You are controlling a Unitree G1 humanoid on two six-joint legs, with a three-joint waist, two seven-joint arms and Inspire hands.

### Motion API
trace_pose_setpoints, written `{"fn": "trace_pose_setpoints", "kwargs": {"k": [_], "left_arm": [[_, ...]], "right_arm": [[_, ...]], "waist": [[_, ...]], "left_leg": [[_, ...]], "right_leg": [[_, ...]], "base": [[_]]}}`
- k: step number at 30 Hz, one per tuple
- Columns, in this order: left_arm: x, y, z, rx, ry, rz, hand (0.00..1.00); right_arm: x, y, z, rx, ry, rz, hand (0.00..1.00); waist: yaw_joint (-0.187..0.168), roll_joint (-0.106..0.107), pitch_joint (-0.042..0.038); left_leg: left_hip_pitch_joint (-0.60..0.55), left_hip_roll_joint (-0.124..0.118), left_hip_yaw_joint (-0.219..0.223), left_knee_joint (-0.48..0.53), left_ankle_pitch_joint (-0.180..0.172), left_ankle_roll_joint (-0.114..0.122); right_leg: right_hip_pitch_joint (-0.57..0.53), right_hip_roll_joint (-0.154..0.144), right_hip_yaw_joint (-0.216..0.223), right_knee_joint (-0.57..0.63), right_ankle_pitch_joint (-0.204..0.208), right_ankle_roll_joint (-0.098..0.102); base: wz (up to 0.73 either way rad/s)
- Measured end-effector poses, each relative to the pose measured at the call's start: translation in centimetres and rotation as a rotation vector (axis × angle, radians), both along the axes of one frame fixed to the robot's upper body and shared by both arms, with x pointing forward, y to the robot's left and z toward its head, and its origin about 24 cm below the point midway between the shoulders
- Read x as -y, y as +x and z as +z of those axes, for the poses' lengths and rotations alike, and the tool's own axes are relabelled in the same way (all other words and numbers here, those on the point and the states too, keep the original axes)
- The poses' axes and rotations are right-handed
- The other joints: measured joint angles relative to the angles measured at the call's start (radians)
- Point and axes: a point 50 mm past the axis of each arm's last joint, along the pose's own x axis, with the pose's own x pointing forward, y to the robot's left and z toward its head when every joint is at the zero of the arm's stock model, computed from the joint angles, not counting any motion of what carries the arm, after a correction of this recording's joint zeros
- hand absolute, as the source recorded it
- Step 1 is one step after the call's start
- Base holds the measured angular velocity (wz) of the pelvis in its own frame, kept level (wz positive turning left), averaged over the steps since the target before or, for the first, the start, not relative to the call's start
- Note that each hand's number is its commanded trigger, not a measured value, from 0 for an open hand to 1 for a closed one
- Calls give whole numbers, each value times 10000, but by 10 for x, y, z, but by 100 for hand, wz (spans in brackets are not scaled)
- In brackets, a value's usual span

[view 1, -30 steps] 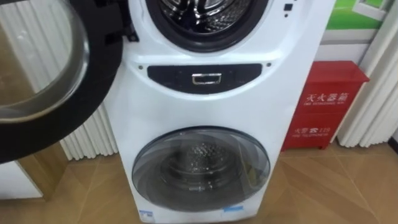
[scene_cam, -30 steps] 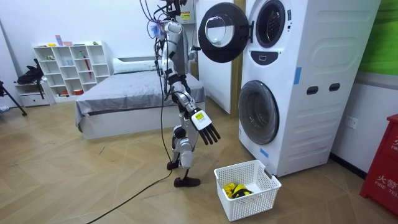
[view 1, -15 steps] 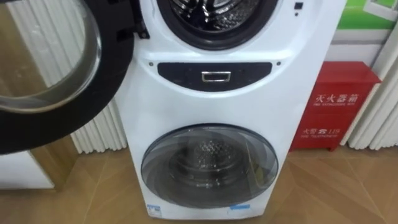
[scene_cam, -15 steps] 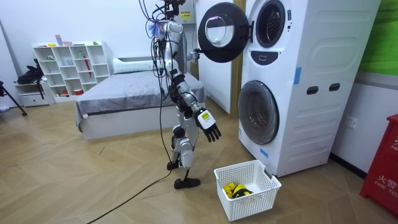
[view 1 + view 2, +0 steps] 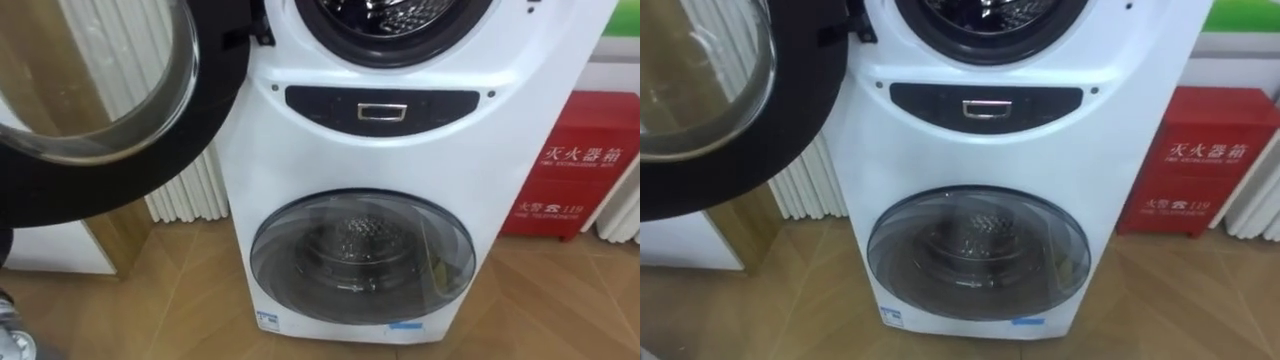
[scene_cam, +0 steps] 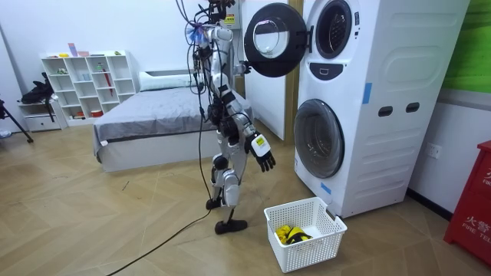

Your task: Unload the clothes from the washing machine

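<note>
Bedroom, wood floor (image 6: pixel 115 222), bed (image 6: pixel 146 115) and white shelf (image 6: pixel 80 80) at the back. Stacked white washing machine (image 6: pixel 383 100) on the room view's right, red box (image 5: pixel 585 165) beside it. Upper door (image 5: pixel 100 150) swung wide open; lower door (image 5: pixel 362 258) closed, its drum bare metal behind the glass. Control panel (image 5: pixel 383 109) sits between the two openings.

Robot stands upright in front of the machine, just beside a white basket (image 6: pixel 307 253) on the floor. Right hand (image 6: pixel 263 151) hangs low at its side, fingers loose and spread, holding nothing. Left hand (image 6: pixel 243 67) is raised at the open door's edge; cannot tell how its fingers stand.

Clothes: a yellow and dark item (image 6: pixel 290 232) lies in the basket. The upper drum (image 5: pixel 400 15) is cut by the top of the eye views, only its lower rim and some metal visible; cannot tell if any cloth is inside.

Step, as I judge it: reaching the left hand to the open upper door to push it shut.

Next move would call for pushing the upper door closed with the left hand. The basket is near enough for a drop.
</note>
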Motion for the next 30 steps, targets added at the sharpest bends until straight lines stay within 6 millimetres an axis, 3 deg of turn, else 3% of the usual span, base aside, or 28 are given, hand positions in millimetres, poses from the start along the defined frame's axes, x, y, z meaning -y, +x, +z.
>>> {"fn": "trace_pose_setpoints", "kwargs": {"k": [3,7,12,19,30], "left_arm": [[6,3,-6,-513,-75,-372,0],[13,4,-8,-620,-403,-949,0],[18,2,-9,-595,-645,-1502,0],[23,-14,-14,-535,-743,-2451,0],[36,-42,-27,-1598,1879,-2741,0]], "right_arm": [[5,-3,1,-127,32,-191,0],[6,-2,1,-357,-75,-54,0],[2,2,0,-635,-107,272,0],[-1,2,1,-430,35,-38,0],[-12,11,0,754,766,-892,0]], "waist": [[-7,238,-13],[3,325,-17],[-1,262,-53],[26,155,-113],[69,-210,-118]], "left_leg": [[0,-35,339,20,38,65],[-12,-124,575,17,103,174],[-22,-151,730,7,160,261],[-6,-213,782,-24,210,307],[2,-252,732,-87,241,322]], "right_leg": [[88,-107,-62,4,-1,1],[80,-268,-84,24,-27,45],[68,-337,-187,38,109,203],[77,-399,-323,77,146,232],[118,-420,-430,0,155,247]], "base": [[19],[11],[-2],[-3],[1]]}}
